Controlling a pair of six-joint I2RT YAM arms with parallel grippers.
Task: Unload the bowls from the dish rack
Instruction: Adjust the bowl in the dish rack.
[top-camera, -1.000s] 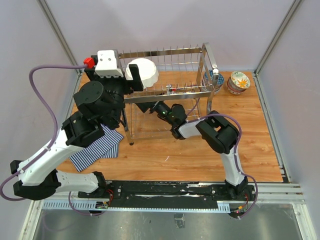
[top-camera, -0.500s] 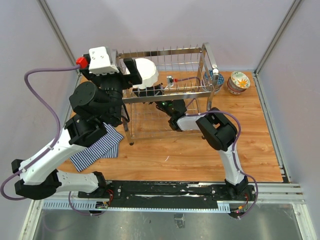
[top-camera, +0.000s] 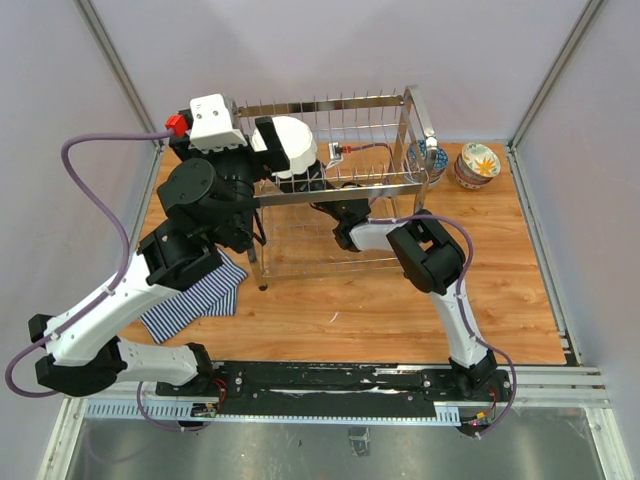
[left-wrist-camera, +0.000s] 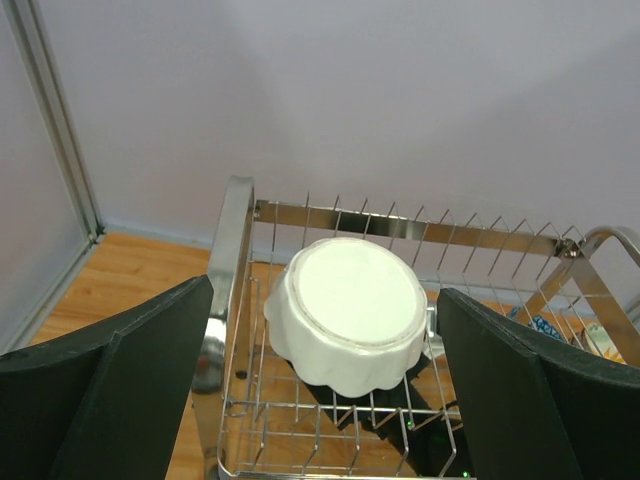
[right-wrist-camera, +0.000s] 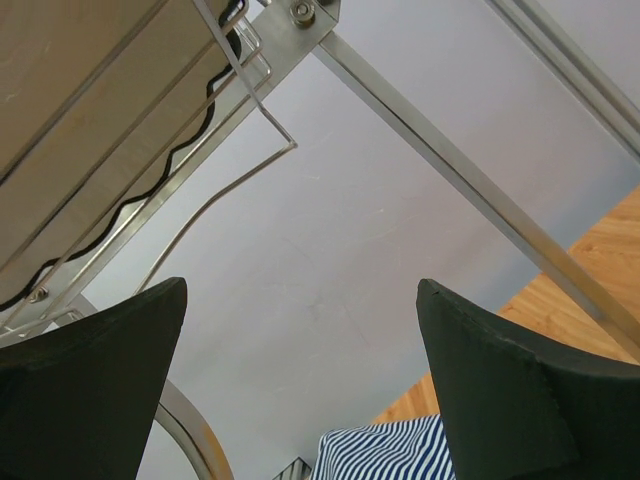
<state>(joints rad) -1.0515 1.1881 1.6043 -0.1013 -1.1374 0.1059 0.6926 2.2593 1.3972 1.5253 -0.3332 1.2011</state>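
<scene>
Bowls first: the big white bowl (left-wrist-camera: 348, 312) hasn't budged vs a sec ago. It's in the top tier of the dish rack (top-camera: 390, 180), left end, tipped over so its flat base faces the left wrist cam.

What did change is the arms. The right one was out in front of the rack's lower part a sec ago, and now it's pushed further in under the top tier, somewhere below the white bowl. The left wrist swung a bit left half a sec ago and is back roughly where it started, up over the rack's left end.

The left end effector (left-wrist-camera: 325, 300) is spread wide. In its own cam the white bowl sits between the two fingers (left-wrist-camera: 110, 400) w/ a clear gap each side, so it's not touching or gripping anything.

The right end effector (right-wrist-camera: 302, 290) is also spread wide and holds nothing. Its cam looks up past the rack's wires and frame bar at the wall, w/ a bit of the striped cloth (right-wrist-camera: 400, 452) at the bottom.

Other bowls are at the rack's right end: a floral bowl (top-camera: 478, 163) on top of a small stack on the table (top-camera: 400, 300), and a blue-patterned bowl (top-camera: 425, 160) by the loop handle. Can't tell if that one's inside the rack or just beside it.
</scene>
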